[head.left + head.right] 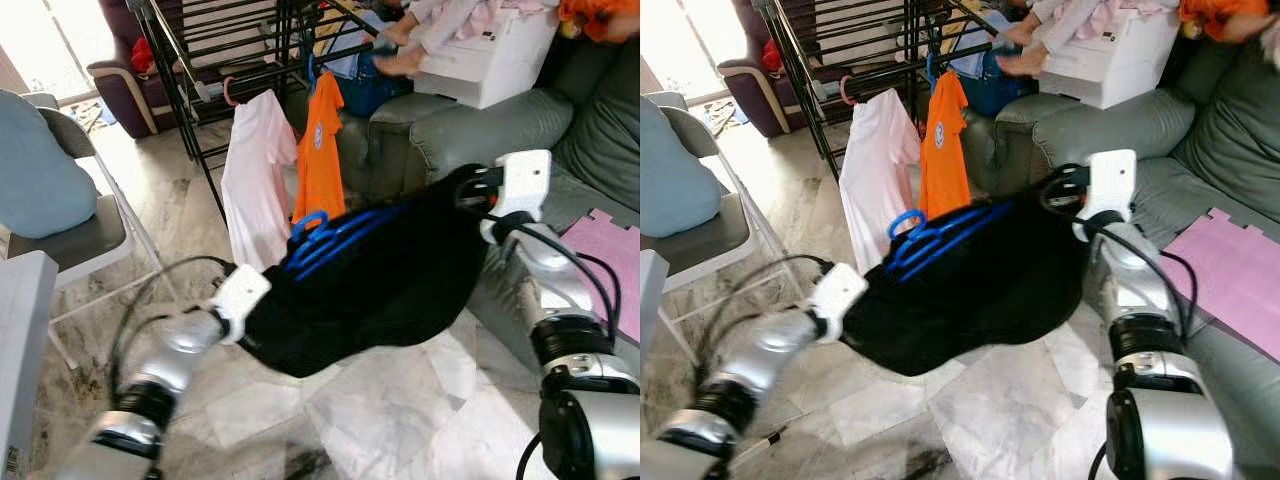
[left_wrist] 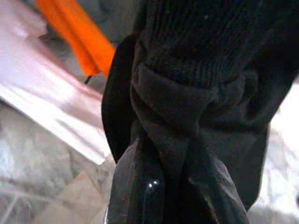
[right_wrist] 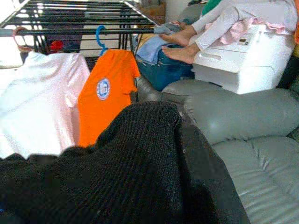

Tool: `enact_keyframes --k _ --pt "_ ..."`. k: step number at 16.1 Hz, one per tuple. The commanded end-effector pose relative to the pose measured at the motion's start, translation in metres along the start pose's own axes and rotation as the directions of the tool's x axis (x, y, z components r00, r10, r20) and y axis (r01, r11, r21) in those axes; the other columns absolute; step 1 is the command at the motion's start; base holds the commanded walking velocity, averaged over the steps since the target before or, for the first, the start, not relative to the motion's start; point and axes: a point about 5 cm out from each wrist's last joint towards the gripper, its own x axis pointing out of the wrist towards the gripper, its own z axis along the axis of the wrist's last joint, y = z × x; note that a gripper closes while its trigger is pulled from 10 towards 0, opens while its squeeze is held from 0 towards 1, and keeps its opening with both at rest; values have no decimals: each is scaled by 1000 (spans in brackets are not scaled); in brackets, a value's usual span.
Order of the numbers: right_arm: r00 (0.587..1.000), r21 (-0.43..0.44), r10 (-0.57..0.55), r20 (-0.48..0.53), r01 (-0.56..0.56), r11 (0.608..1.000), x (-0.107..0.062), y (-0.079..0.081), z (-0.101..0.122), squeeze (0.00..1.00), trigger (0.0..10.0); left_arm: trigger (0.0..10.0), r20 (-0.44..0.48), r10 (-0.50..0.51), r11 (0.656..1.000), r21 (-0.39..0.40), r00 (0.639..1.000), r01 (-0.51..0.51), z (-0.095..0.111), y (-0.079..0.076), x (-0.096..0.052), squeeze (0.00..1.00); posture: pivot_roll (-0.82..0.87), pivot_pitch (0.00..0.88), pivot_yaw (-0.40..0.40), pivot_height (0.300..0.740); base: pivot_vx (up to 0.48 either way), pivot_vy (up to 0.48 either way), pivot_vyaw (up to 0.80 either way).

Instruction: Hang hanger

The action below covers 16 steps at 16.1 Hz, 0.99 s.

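Note:
A black knit garment hangs stretched between my two grippers above the marble floor. A blue hanger lies on its upper side, hook toward the rack. My left gripper is shut on a bunched fold at the garment's lower left end, its fingers buried in cloth. My right gripper holds the upper right end, up by the sofa, and the knit drapes over it. Beyond stands the black drying rack, where a white shirt and an orange shirt hang on hangers.
A grey sofa runs along the right, with a person and a white box on it. A purple mat lies on the sofa seat. A folding chair with a blue cushion stands at left.

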Motion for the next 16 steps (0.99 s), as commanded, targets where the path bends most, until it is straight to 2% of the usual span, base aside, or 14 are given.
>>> enact_keyframes --k 1,3,4,6,7,8,9,10,12,13,15,16 --pt "997 -19 29 65 -28 999 6 9 15 0 0 0 -16 114 989 -96 993 -115 -3 4 1 0 -159 0 63 740 0 0 0" --pt "997 -5 53 59 -53 999 7 20 12 0 0 0 11 152 967 -206 988 -147 7 -7 10 0 -164 0 62 740 0 0 0" --pt "996 5 68 54 -68 998 7 25 10 0 0 0 23 158 961 -235 987 -148 11 -10 12 0 -162 0 61 740 0 0 0" --pt "988 17 156 14 -156 988 5 45 -1 0 0 0 26 201 932 -312 979 -183 19 -11 17 0 -162 0 61 740 0 0 0" --pt "962 11 272 -27 -271 962 -1 64 -12 0 0 0 25 216 904 -382 976 -191 24 -13 20 0 -155 0 62 740 0 0 0" --pt "919 6 386 -74 -387 922 -9 81 -24 0 0 0 19 229 871 -451 973 -196 28 -13 22 0 -157 0 62 740 0 0 0" --pt "870 2 482 -105 -484 875 -19 94 -33 0 0 0 15 244 847 -490 970 -206 31 -10 23 0 -157 0 62 740 0 0 0" --pt "801 6 582 -144 -587 810 -33 106 -43 0 0 0 16 256 817 -538 966 -208 35 -7 24 0 -162 0 62 740 0 0 0" --pt "754 5 625 -203 -638 770 -42 110 -54 0 0 0 18 257 798 -568 966 -201 39 -5 24 0 -162 0 61 740 0 0 0" --pt "710 -17 657 -253 -682 731 -51 113 -63 0 0 0 24 261 779 -595 965 -196 43 -2 25 0 -161 0 61 740 0 0 0" --pt "672 -35 684 -286 -720 693 -59 115 -67 0 0 0 23 276 759 -618 961 -204 47 4 24 0 -161 0 61 740 0 0 0" --pt "679 -71 662 -316 -713 697 -60 113 -69 0 10000 0 30 276 762 -615 961 -200 49 6 23 0 -161 0 58 740 0 0 0"
